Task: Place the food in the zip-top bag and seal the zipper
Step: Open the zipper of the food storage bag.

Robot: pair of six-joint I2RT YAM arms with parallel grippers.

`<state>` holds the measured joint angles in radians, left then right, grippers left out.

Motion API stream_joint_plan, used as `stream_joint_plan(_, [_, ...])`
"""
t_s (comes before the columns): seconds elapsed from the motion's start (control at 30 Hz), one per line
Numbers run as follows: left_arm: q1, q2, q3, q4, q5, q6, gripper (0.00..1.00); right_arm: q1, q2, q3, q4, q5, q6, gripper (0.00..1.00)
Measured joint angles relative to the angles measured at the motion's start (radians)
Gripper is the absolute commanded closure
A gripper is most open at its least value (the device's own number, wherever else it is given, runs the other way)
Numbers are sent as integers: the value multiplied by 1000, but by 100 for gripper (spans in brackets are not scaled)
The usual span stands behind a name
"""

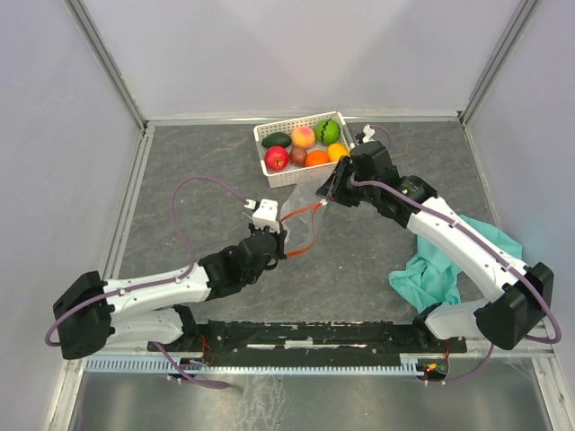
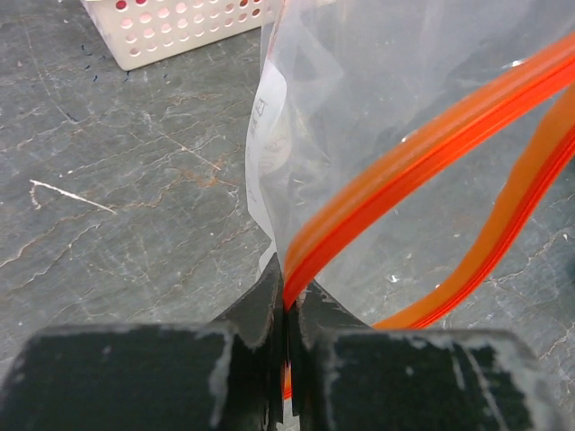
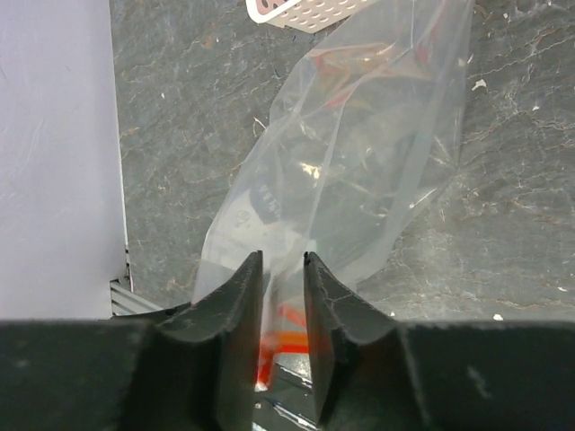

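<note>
Both arms have white shell links, black joint housings and black base blocks. Left arm [image 1: 148,296]: grey-purple cables [image 1: 208,178] loop off it, and there is a white boxy module [image 1: 266,213] at the wrist. Right arm [image 1: 458,238]: the same cabling runs along the link, with a small green spot [image 1: 415,189] on a black joint. Left gripper [image 2: 286,301] and right gripper [image 3: 283,269] — matte black fingers [image 3: 235,305], edges scuffed whitish.

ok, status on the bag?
Left gripper shut on zipper. Right gripper straddles zip-top bag edge, grip unclear. Food in basket. Nothing between basket and bag.
</note>
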<state>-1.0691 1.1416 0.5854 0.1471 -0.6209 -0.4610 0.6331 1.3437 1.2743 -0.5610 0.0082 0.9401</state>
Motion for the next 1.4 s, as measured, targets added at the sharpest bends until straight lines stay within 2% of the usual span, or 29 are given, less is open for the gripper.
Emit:
stream_joint_plan(0.3, [0, -38, 166, -353, -2, -176, 97, 0, -28, -17, 30, -8, -105, 37])
stream_joint_plan(0.43, [0, -27, 266, -533, -6, -286, 97, 2, -101, -66, 60, -15, -156, 28])
stream_joint_plan(0.6, [0, 26, 362, -663, -4, -378, 97, 3, -208, -146, 104, -16, -207, 17])
stream_joint_plan(0.9, [0, 96, 497, -812, 6, -487, 97, 6, -340, -164, 128, -22, -347, 13])
stream_joint_plan(1.13, [0, 95, 535, -833, 21, -530, 97, 21, -320, -196, 150, -83, -373, 12])
stream_joint_plan(1.27, [0, 95, 547, -850, 24, -542, 97, 66, -236, -196, 172, -95, -374, 16])
stream_joint_plan(1.4, [0, 96, 581, -869, 28, -545, 97, 118, -129, -192, 174, -75, -370, 29])
